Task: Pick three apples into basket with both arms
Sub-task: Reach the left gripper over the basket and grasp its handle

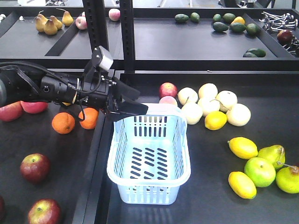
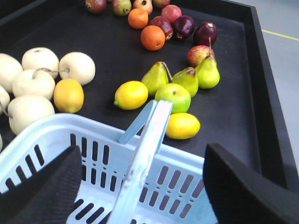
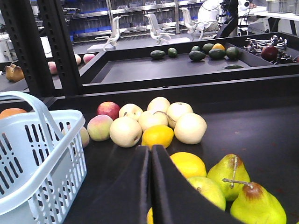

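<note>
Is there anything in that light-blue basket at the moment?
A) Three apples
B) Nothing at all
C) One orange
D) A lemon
B: in the front view the basket shows only its bare slotted bottom, with no fruit inside, and a dark-red apple lies outside it.

No text, label, brand, number or sign can be read on anything in any of the three views.
</note>
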Robot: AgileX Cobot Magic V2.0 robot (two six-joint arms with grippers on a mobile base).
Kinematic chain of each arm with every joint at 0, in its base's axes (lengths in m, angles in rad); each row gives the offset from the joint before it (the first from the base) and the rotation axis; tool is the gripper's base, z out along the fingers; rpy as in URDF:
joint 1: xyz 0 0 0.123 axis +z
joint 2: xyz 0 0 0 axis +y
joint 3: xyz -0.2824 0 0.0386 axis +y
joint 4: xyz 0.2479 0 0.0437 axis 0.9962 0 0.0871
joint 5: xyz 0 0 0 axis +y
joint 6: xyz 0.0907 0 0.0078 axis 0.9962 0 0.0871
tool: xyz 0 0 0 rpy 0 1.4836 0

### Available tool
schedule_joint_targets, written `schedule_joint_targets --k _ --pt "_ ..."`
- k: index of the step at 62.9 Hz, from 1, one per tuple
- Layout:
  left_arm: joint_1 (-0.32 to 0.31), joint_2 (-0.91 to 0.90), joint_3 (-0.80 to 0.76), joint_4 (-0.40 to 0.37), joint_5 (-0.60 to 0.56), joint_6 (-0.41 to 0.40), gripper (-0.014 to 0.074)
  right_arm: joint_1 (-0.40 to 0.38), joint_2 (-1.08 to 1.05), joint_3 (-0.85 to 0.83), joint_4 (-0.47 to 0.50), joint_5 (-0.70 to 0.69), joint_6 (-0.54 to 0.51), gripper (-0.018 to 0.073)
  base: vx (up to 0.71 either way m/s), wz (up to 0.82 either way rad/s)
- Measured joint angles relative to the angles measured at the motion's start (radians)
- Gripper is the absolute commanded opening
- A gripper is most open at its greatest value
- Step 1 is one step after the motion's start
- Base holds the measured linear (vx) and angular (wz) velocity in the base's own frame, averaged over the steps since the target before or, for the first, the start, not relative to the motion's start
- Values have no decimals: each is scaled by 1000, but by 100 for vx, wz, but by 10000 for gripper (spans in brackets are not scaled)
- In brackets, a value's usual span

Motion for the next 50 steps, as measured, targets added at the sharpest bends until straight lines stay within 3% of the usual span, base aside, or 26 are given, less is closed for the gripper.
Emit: schedule_joint_targets --k 33,40,50 --pt "-1 101 0 0 -10 3 498 0 0 0 0 0 0 -7 0 0" --pt "-1 104 0 0 -5 3 402 0 0 0 0 0 0 -7 0 0" --pt "-1 104 0 0 -1 3 149 0 0 0 0 0 0 -7 0 0"
